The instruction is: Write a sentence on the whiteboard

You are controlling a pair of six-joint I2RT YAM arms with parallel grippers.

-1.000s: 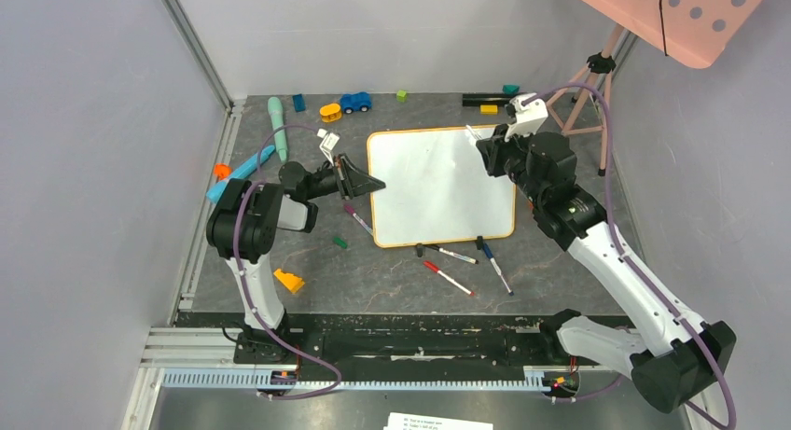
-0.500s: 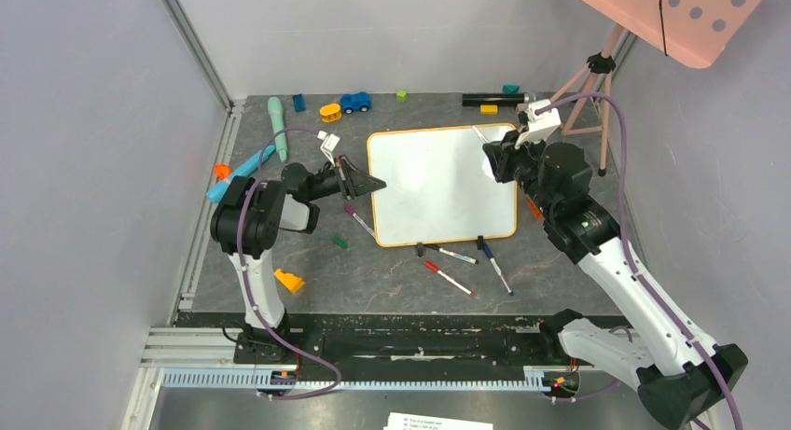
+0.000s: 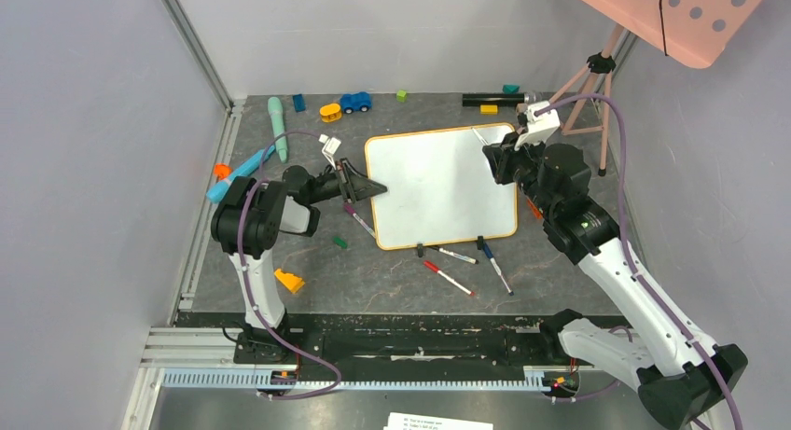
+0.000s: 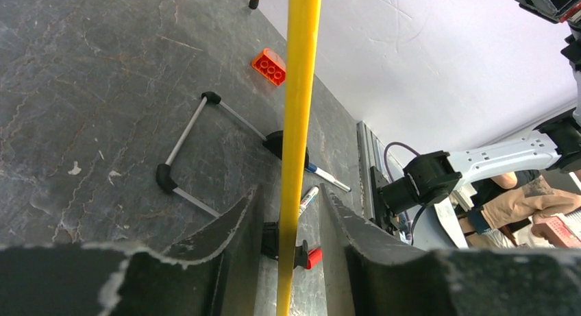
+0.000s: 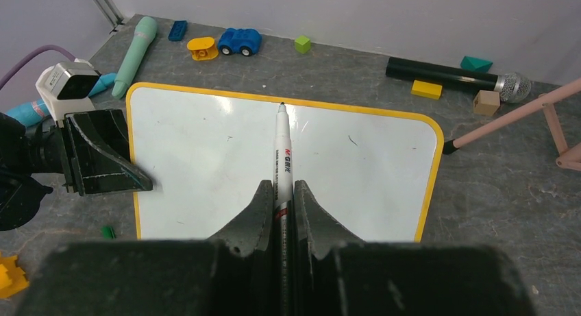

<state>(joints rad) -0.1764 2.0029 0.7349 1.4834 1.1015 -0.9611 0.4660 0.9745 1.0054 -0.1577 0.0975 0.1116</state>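
The whiteboard (image 3: 438, 183) is propped up on a stand on the dark table, white with a thin yellow frame and two black clip feet on its near edge. No sentence shows on it; its face (image 5: 205, 165) is blank apart from faint specks. My left gripper (image 3: 373, 186) is at the board's left edge. In the left wrist view its jaws (image 4: 291, 191) stand open on either side of the yellow frame (image 4: 299, 90), with a gap on each side. My right gripper (image 3: 492, 155) hovers over the board's far right corner, shut on a white marker (image 5: 281, 144) whose tip points at the far edge.
Loose markers (image 3: 452, 255) (image 3: 448, 278) (image 3: 494, 265) lie by the board's near edge, and a purple one (image 3: 357, 217) by its left corner. At the back are a blue car (image 3: 354, 102), a teal microphone (image 3: 276, 122) and a black microphone (image 3: 494, 100). A tripod (image 3: 588, 94) stands back right.
My left gripper has opened off the board's left edge and the board has shifted slightly. My right arm has barely moved, still holding the marker.
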